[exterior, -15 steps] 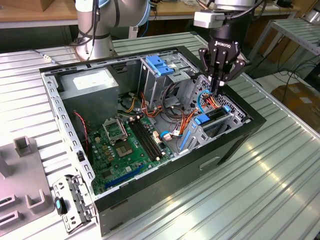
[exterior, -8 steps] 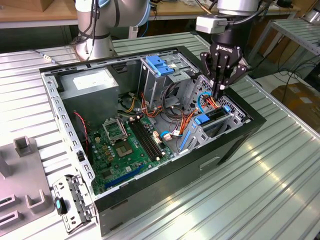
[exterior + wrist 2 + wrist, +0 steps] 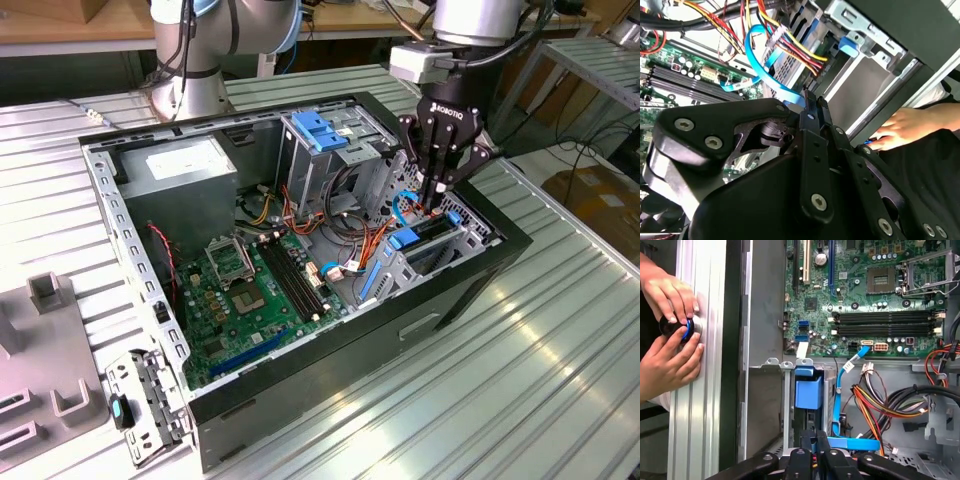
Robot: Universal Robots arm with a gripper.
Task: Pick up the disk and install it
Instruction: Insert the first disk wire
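End effector [image 3: 437,190] clenched, fingers pressed together, tip down on the disk [image 3: 432,230]. Disk sits edge-up in the drive bay [image 3: 440,255] at the open PC case's [image 3: 300,400] corner. Two hands [image 3: 667,335] rest on the desk [image 3: 695,415] beside the case.

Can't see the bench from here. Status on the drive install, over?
End effector shut, down over the drive bay. Disk seated in bay, blue carrier showing. Blue data cable close alongside. Person's hands on table edge.
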